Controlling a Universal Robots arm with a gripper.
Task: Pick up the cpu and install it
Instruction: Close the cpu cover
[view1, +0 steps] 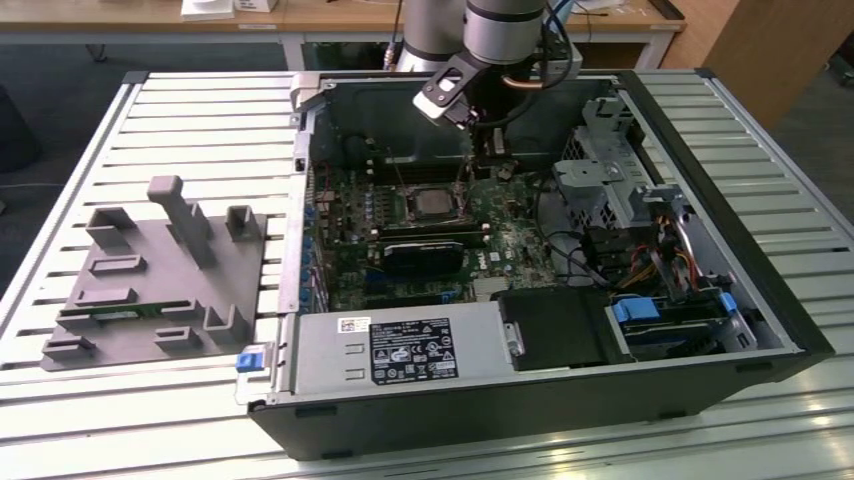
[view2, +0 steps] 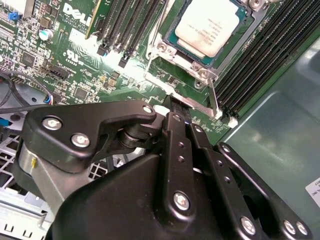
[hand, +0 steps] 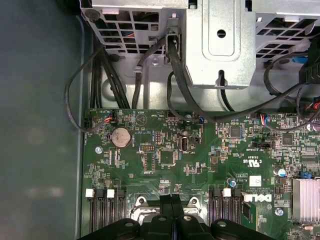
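**Cpu in socket, closed jaws at the latch lever**

The cpu (view2: 210, 25) is seen lying flat in its socket (view2: 180, 56) on the board, silvery top up, toward the far side of the case (view1: 727, 200). The gripper (view2: 174, 102) is held low over the board at the socket's edge, near the thin lever (view2: 214, 97). The jaws are pressed together with nothing between them. Whether the tips touch the lever cannot be told. The work is judged to be at the seating or latching stage. Any pressure is best kept light and straight down. The chip should be confirmed level inside the frame, and side load on the lever or the slots (view2: 130, 25) should be avoided.
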